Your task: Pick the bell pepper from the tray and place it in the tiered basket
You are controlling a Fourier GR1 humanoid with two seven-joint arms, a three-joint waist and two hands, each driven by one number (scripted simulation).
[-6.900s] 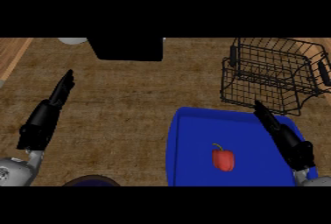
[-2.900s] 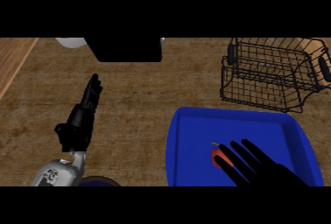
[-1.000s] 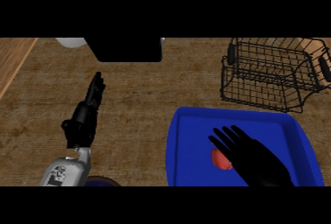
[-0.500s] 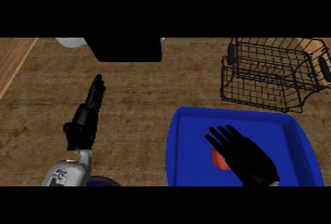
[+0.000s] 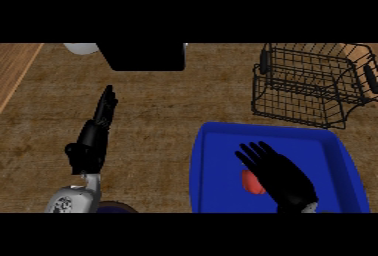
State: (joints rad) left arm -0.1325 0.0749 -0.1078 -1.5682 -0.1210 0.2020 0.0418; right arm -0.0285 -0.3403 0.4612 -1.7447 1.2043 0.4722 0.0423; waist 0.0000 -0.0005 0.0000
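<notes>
A red bell pepper lies in the blue tray at the lower right. My right hand is spread over the pepper with straight fingers pointing up-left, hiding most of it; only its left side shows. The black wire tiered basket stands behind the tray at the upper right, with nothing visible inside. My left hand rests open at the left over the wooden counter, fingers pointing up, far from the tray.
A black box and a white object sit at the counter's back edge. A dark round object shows at the lower edge beside my left forearm. A lighter wooden strip runs along the far left.
My right hand has moved from beside the basket down onto the tray and slid left over the pepper, covering more of it. My left hand shifted toward the centre earlier and now drifts slightly back to the left.
</notes>
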